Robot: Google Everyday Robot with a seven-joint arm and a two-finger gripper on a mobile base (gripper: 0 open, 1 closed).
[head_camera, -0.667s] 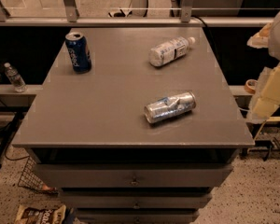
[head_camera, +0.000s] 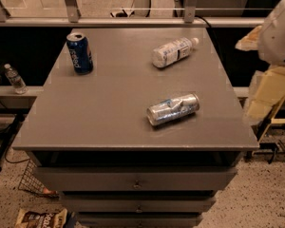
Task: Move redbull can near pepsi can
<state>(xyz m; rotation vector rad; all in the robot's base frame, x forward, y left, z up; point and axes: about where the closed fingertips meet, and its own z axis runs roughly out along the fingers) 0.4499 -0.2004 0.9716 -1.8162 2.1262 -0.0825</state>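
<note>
I see slim silver-and-blue metal redbull can (head_camera: 173, 109) lying sideways on grey surface (head_camera: 109, 108) | dark blue pepsi can (head_camera: 79, 53) upright, well apart | gripper (head_camera: 267, 91) beyond right edge, grip: cannot tell

The arm (head_camera: 280, 27) shows at the right edge of the view, its white rounded joint high up. Below it the pale claw (head_camera: 266, 94) hangs downward, just beside the right edge of the surface (head_camera: 118, 103) and not over it, holding nothing.
</note>
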